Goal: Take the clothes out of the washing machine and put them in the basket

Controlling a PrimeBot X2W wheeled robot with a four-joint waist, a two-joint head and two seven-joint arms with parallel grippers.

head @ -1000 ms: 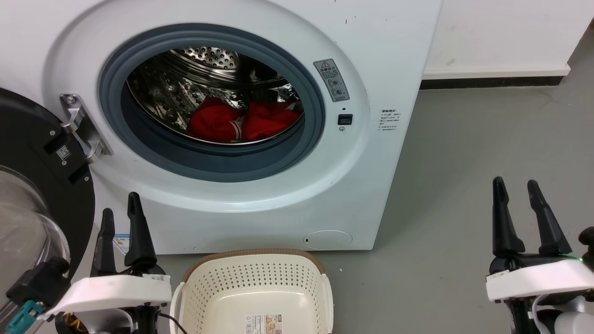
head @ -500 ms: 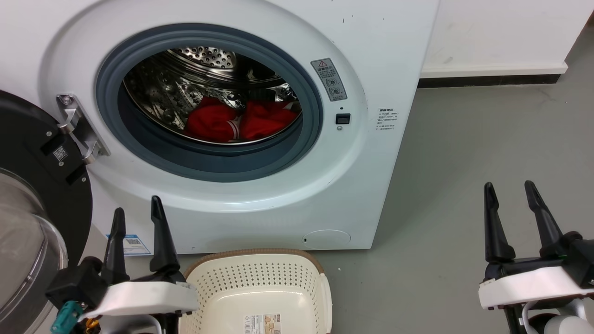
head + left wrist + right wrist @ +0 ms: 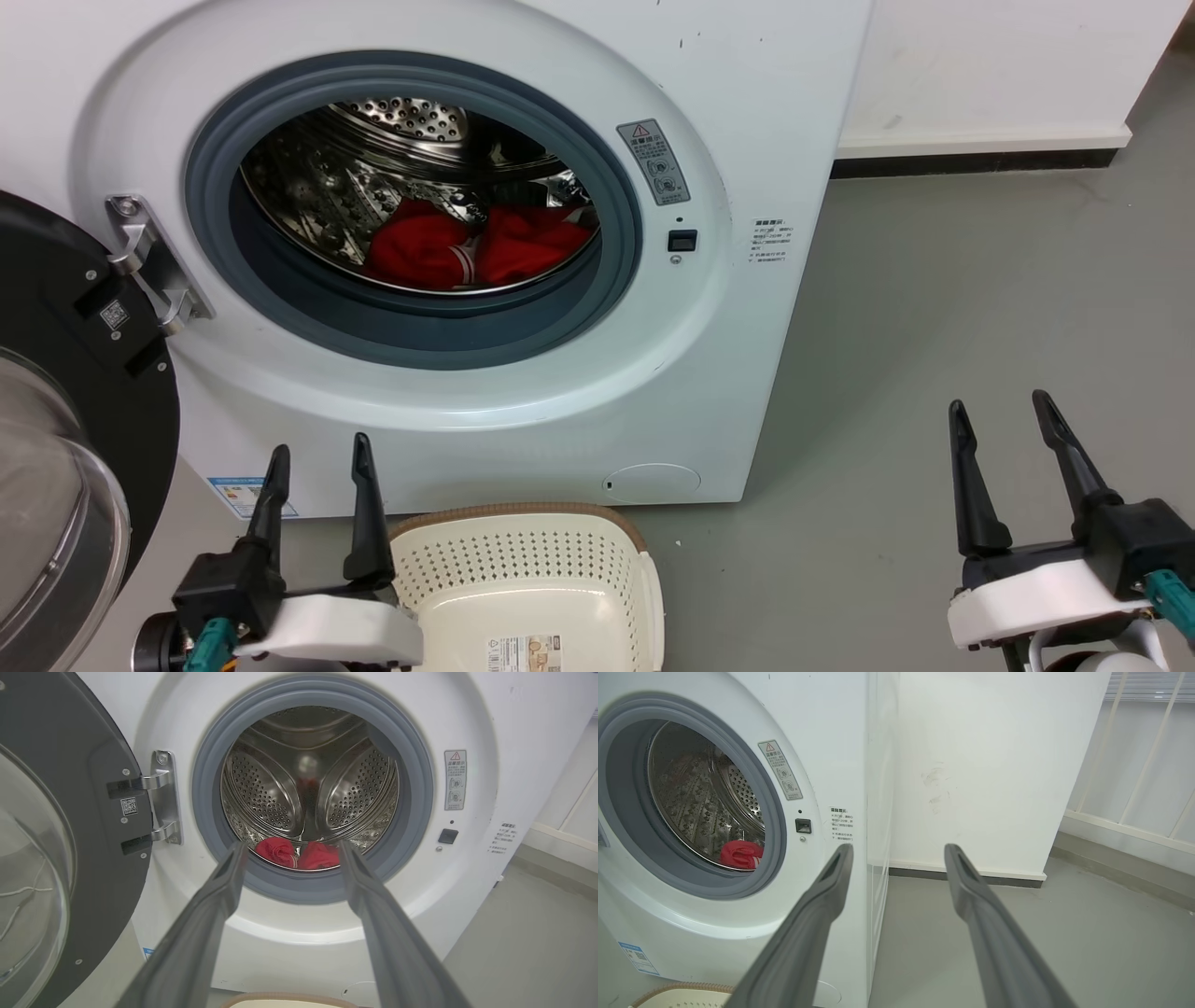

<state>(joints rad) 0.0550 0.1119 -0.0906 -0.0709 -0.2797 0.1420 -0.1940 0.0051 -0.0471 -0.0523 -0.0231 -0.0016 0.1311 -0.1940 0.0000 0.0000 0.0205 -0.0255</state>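
Here, the clothes (image 3: pixel 467 247) are seen lying at the bottom of the drum (image 3: pixel 364 177) of the washing machine (image 3: pixel 523 420), whose door (image 3: pixel 84 373) is swung wide to the robot's left.

The left gripper (image 3: pixel 320 446) is held low before the machine's front, just left of the basket (image 3: pixel 523 565), its fingers spread apart and empty; in the left wrist view they are pointed at the porthole (image 3: pixel 308 891). The right gripper (image 3: pixel 999 403) is held over the grey floor (image 3: pixel 934 308), well off to the machine's right, likewise parted and empty. The basket is set on the floor close below the porthole.
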